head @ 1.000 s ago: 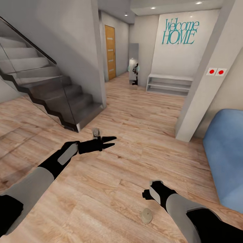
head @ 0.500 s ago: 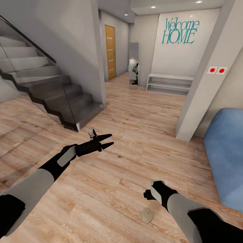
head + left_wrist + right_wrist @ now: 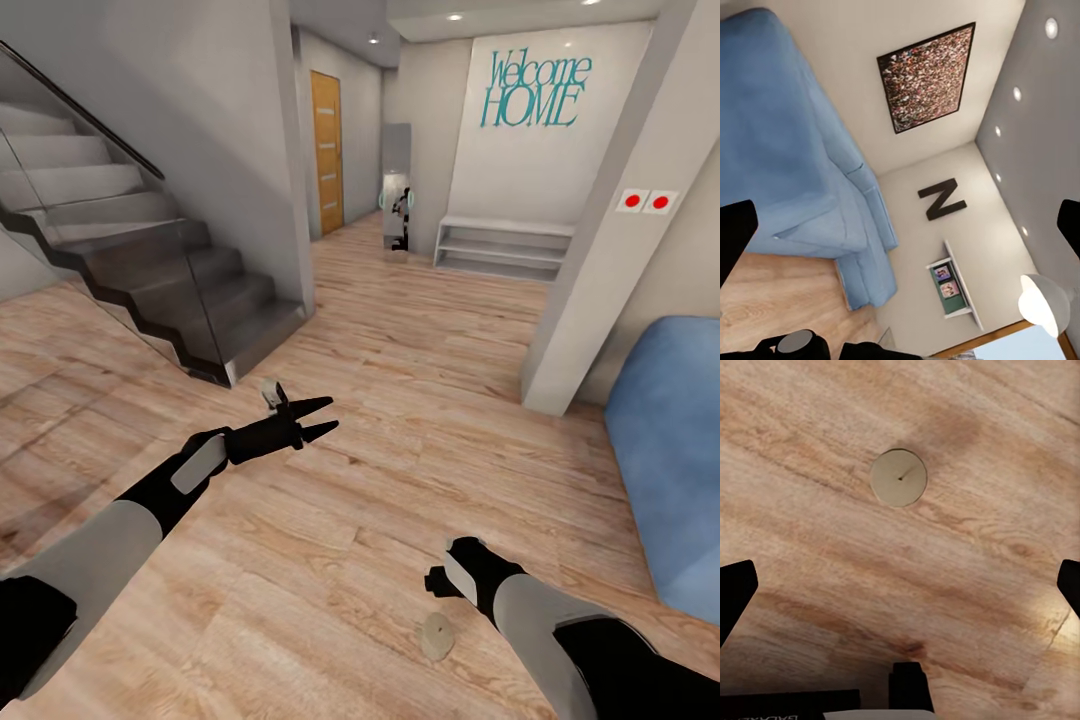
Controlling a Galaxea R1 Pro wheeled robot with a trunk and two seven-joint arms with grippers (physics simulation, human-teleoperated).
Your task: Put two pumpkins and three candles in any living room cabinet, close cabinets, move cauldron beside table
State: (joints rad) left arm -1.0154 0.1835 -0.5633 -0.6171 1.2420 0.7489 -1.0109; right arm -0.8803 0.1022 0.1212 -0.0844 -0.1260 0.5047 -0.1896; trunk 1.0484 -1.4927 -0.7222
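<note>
Right gripper [image 3: 436,580]: hidden in the head view under its own wrist, so finger spacing cannot be read there. In the right wrist view the two dark fingertips [image 3: 735,594] show, cut off at opposite frame edges, spread wide with nothing between them.

Candle [image 3: 436,637]: stands upright on the wood floor [image 3: 330,560] just below the right gripper, apart from it. Right wrist view shows its round top and wick [image 3: 898,478] from directly above.

Left gripper [image 3: 322,417]: fingers parted in a V, holding nothing.

Blue sofa [image 3: 670,450] is cut off at the right edge. The white shelf unit [image 3: 505,250] under the "Welcome HOME" lettering [image 3: 533,92] is too far away to read its contents.
</note>
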